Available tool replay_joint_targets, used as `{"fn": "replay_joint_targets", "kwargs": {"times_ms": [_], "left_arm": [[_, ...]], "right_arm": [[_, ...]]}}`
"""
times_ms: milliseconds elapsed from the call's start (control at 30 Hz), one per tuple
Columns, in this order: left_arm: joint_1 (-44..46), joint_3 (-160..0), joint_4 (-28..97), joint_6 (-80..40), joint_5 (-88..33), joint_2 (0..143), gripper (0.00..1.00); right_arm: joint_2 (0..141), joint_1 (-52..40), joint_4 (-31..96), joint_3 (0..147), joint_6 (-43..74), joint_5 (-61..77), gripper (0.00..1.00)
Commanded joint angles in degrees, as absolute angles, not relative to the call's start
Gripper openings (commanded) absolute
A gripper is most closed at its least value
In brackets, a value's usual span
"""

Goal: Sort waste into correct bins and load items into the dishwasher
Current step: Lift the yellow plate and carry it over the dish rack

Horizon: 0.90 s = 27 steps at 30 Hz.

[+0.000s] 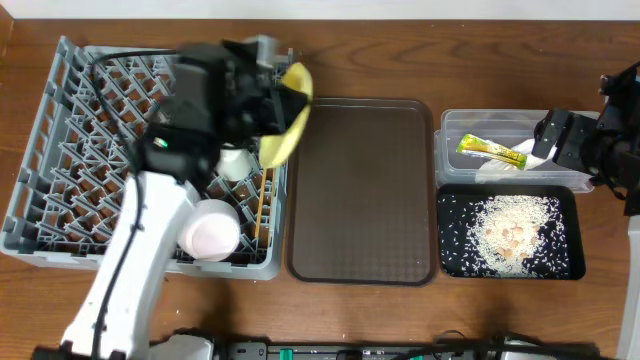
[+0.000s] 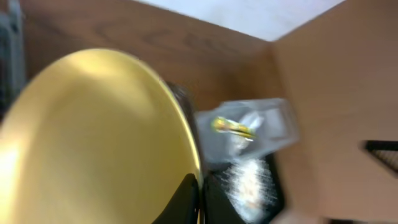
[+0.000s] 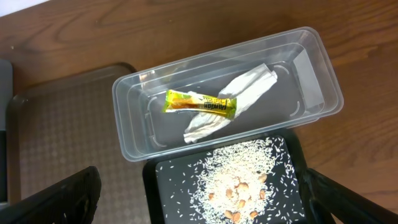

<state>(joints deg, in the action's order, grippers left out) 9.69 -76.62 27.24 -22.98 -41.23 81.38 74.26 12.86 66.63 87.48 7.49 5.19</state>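
At the dish rack's [image 1: 50,180] right edge, left gripper [image 1: 272,103] clamps yellow plate [image 1: 296,122].

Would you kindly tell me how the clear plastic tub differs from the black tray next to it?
The clear plastic rectangular tub is see-through with tall walls; the shallow black rectangular tray is opaque with a low rim. The tub holds a yellow-green sachet wrapper and a crumpled white paper napkin; the tray holds loose white rice-like scraps. Both are rectangular, similar in footprint, and sit side by side.
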Motion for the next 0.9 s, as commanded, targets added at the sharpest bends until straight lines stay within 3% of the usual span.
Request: {"fn": "replay_joint_targets", "kwargs": {"times_ms": [0,167,400,867], "left_arm": [[1.43,-76.73,27.38,-26.94,-65.58,83.88,0.07],[-4.58,-76.71,27.62,-28.38,-70.26,87.48,0.07],[-5.34,-76.71,27.86,-28.40,-69.91,92.68,0.07],[-6.39,-76.66,27.86,-28.12,-52.23,97.51,0.09]], "right_arm": [[74.26,13.06,66.72,88.09,8.27,5.43,0.99],[74.26,13.06,66.72,88.09,8.27,5.41,0.99],[74.26,13.06,66.72,88.09,8.27,5.41,0.99],[74.26,13.06,66.72,88.09,8.27,5.41,0.99]]}}
